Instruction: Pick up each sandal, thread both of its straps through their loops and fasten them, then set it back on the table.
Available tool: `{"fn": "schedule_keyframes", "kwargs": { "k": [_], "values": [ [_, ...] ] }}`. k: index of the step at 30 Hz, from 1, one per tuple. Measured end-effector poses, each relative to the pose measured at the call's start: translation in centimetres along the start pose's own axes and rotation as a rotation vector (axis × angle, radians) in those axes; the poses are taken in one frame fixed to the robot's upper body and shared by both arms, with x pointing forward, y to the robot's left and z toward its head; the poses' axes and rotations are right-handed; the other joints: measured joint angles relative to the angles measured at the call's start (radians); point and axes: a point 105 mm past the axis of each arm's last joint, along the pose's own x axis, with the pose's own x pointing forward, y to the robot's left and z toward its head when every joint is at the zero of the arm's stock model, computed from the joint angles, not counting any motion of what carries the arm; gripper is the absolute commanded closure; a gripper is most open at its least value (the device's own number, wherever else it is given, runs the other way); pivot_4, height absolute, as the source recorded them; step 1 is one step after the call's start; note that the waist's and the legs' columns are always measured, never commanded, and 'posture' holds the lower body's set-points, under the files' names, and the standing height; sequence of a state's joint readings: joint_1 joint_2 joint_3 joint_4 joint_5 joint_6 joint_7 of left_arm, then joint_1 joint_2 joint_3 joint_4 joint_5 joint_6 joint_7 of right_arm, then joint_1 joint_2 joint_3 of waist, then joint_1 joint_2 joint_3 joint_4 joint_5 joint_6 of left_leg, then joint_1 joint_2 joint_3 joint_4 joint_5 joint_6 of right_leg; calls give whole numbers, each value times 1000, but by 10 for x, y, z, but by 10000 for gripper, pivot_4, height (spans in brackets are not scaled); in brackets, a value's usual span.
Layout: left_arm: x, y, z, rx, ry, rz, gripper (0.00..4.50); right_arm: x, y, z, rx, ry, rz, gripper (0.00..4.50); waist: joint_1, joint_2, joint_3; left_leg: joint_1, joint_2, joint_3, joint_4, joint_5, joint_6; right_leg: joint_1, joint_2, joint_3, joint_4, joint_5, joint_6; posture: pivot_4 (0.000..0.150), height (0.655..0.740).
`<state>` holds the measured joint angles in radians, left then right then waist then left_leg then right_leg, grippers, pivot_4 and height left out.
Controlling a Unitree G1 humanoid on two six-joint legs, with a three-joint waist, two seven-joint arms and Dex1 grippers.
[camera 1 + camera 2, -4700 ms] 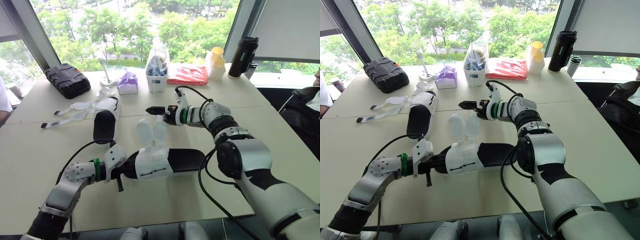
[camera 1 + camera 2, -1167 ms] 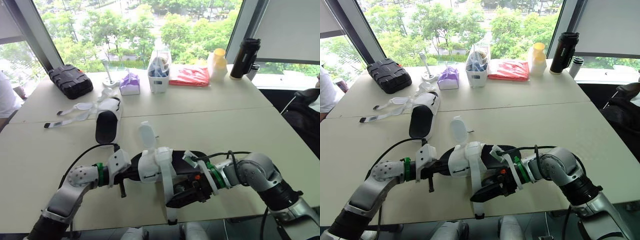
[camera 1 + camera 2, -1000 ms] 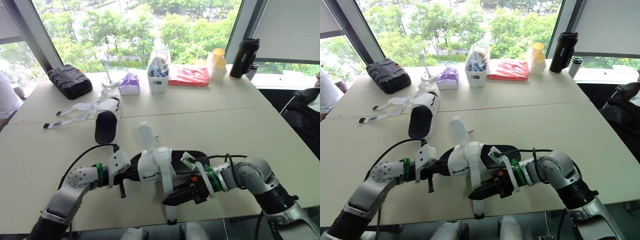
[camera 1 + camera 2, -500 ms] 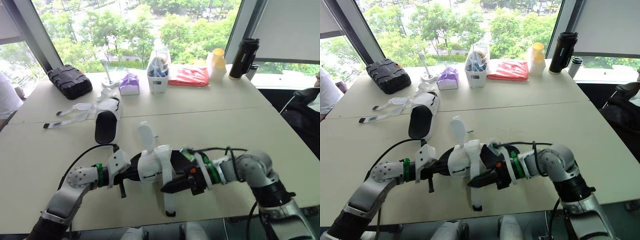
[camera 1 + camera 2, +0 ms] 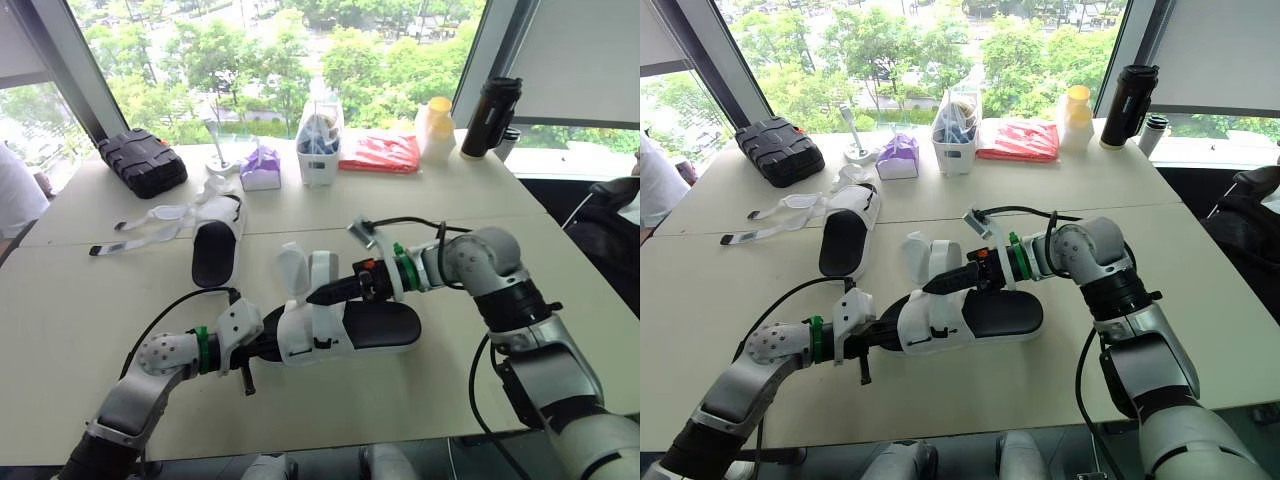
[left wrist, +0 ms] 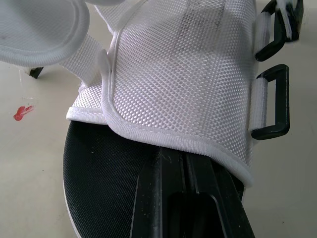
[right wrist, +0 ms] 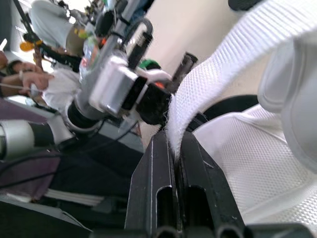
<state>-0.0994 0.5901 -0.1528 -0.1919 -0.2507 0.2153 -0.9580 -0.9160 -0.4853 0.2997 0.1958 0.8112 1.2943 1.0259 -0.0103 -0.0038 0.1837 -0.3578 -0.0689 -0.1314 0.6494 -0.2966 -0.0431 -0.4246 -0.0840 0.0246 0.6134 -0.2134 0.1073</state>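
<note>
Spanning both eye views, the desk [image 5: 90,300] carries two sandals. The near sandal [image 5: 380,326] lies on its sole at the middle, white upper toward the robot's left and black footbed toward its right. The left tool [image 5: 262,346] reaches in under that upper from the left end and is clamped on the sandal. The right tool [image 5: 322,294] comes in from the right, just above the upper, with its fingers pinched narrow on a strap [image 7: 223,74]. That strap stands up from the upper, beside a second raised flap [image 5: 292,268]. Two black loops [image 6: 270,101] sit on the side of the upper, with a strap threaded through only one of them.

The far sandal [image 5: 215,250] lies further back and to the left, well apart from both tools. Its loose straps [image 5: 150,218] trail out over the desk.

Along the window edge stand a black case [image 5: 140,160], a red bag [image 5: 378,152], a clear tub [image 5: 318,135], a flask [image 5: 487,115], a bottle [image 5: 432,125] and a purple pack [image 5: 259,165]. All are far from the tools.
</note>
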Motion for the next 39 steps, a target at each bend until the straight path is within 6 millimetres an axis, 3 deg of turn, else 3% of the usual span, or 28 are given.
{"fn": "schedule_keyframes", "kwargs": {
  "k": [6, 14, 27, 34, 39],
  "values": [
    [0, -1, 0, 0, -1, 6, 45000, -1, -10, -2, -11, 15, -4, 44778, -1, 0, 0, 0, 0, 0, 0, 0, 0, 0, 0, 0, 0, 0, 0, 1500, 7400],
    [0, -1, 0, 0, -2, 5, 45000, -3, -13, 19, -42, -1, -9, 44778, 0, 0, 0, 0, -1, -1, 0, 0, 0, 0, -1, 0, 0, 0, 0, 1500, 7400],
    [1, -2, 1, 4, -5, 2, 45000, -3, -7, 1, -87, 92, 29, 44778, -2, 0, 0, 0, -2, -3, -1, 0, 0, -1, -3, 0, 0, 0, 0, 1500, 7400],
    [3, -1, 2, 2, -5, 4, 45000, 10, -37, -9, -212, 117, -114, 44778, -4, 1, -1, 0, -2, -2, -1, 0, 0, -1, -3, 0, 1, 0, 0, 1500, 7400],
    [3, -1, 2, -1, -3, 6, 45000, 12, -39, -6, -252, 108, -116, 44778, -3, 1, -1, 0, -2, -3, -1, 0, 0, -1, -3, 0, 1, 0, 0, 1500, 7400]
  ]
}}
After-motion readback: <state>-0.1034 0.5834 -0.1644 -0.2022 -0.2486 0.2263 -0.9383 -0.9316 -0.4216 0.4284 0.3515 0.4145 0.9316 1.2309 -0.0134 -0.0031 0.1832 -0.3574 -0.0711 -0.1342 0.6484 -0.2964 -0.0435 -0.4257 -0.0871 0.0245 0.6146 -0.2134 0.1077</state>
